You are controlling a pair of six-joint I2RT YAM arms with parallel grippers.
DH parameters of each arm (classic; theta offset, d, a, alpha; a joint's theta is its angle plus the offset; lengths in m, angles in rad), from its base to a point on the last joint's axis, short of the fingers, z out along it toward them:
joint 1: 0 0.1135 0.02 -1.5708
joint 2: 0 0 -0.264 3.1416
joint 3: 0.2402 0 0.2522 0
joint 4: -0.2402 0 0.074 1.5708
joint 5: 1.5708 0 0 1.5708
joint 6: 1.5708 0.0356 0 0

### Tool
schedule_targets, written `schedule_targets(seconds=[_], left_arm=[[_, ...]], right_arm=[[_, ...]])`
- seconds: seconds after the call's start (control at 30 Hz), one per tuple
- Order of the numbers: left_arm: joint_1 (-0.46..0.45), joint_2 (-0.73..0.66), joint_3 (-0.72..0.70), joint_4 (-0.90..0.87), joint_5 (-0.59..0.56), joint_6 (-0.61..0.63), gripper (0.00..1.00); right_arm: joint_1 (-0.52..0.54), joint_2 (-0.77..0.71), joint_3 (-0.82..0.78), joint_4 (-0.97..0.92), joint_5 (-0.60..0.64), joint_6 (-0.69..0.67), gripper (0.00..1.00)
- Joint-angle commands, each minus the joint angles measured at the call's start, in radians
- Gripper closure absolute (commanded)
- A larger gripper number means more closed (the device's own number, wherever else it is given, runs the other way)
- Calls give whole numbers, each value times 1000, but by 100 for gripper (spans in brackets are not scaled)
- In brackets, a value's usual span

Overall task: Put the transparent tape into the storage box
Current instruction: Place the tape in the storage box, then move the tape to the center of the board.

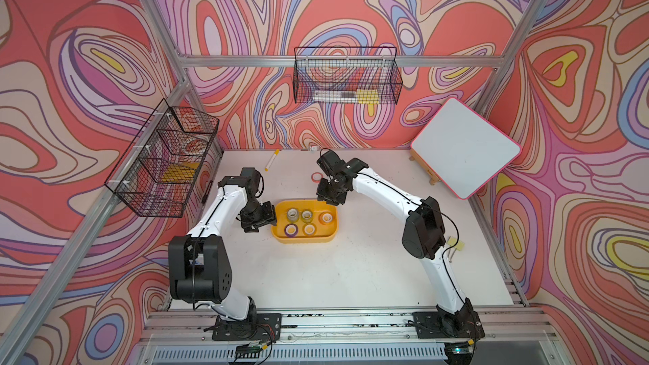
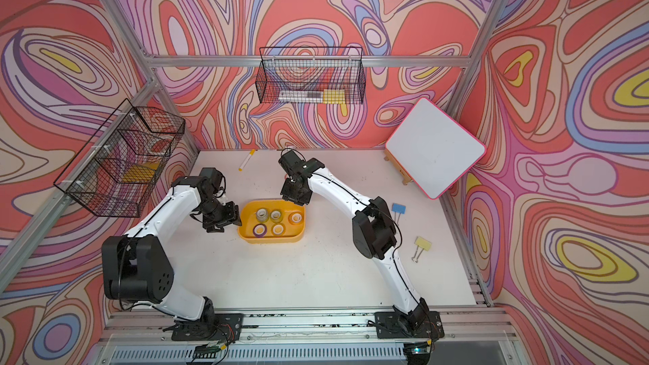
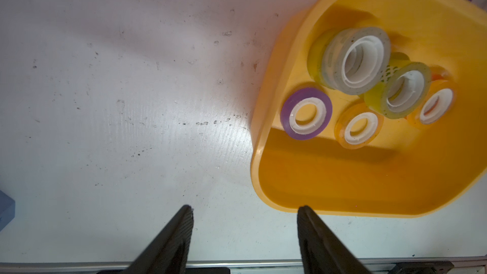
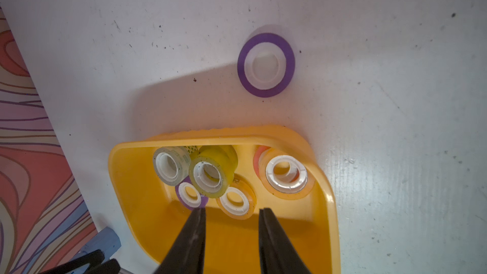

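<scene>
Storage box, shallow yellow-orange plastic tray (image 1: 303, 239), holds clear and coloured tape rolls (image 3: 376, 96); left gripper (image 3: 245, 208) beside, right gripper (image 4: 232, 210) above, jaws parted, empty.

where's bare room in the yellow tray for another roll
Free: the tray floor between the purple roll, the orange roll and the wall on the robot's side, through to the corner beside the orange stack. Crowded: the far side, where clear stack and yellow stack stand close together.
</scene>
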Motion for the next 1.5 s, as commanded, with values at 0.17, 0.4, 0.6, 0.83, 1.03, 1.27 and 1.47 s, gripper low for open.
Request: schedule_targets(seconds=[0.17, 0.4, 0.6, 0.83, 1.03, 1.27, 1.47], left_arm=[[6, 42, 23, 24, 6, -16, 35], [7, 53, 23, 30, 2, -19, 36], [7, 62, 23, 30, 1, -24, 36], [8, 74, 36, 25, 0, -26, 37], [7, 75, 43, 19, -5, -31, 37], [7, 81, 52, 13, -8, -31, 37], [7, 93, 78, 1, -16, -25, 37]], right_arm=[[-80, 35, -6, 190, -76, -54, 62], [-131, 156, 82, 321, -104, 28, 76], [-143, 265, 160, 437, -104, 144, 86], [-143, 384, 272, 539, -89, 277, 91], [-143, 438, 327, 560, -30, 351, 97], [-143, 453, 341, 537, 14, 381, 100], [-142, 474, 348, 540, 13, 399, 100]])
